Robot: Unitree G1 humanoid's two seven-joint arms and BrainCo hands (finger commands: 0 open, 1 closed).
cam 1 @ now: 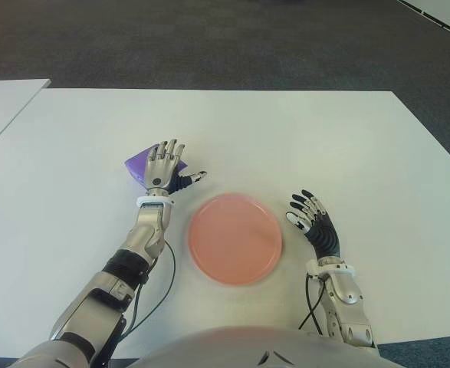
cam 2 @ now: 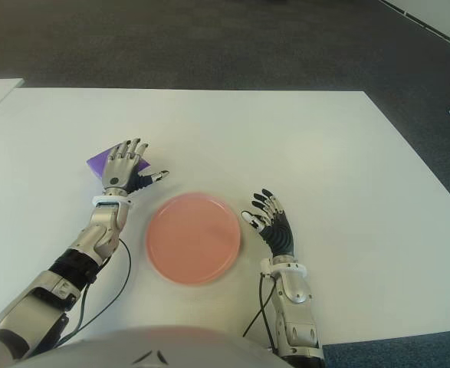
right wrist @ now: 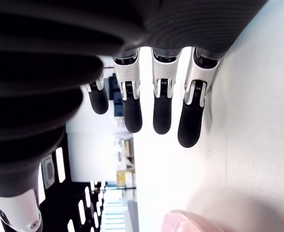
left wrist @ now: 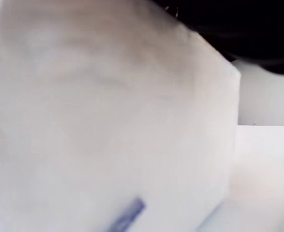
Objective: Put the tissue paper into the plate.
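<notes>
No writing is legible anywhere. The left hand (cam 1: 164, 165) lies flat with fingers spread over the purple tissue pack (cam 1: 138, 162) on the smooth white desk (cam 1: 301, 138), left of the round pink plate (cam 1: 235, 238). The right hand (cam 1: 314, 218) shows right of the plate, fingers extended, holding nothing.

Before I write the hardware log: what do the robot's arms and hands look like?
Both arms are silver-grey metal with black joint sections and a white band at each wrist. The left hand shows silver finger segments; the right hand shows black ribbed rubber with white knuckle pieces. Black cables loop beside both forearms.
</notes>
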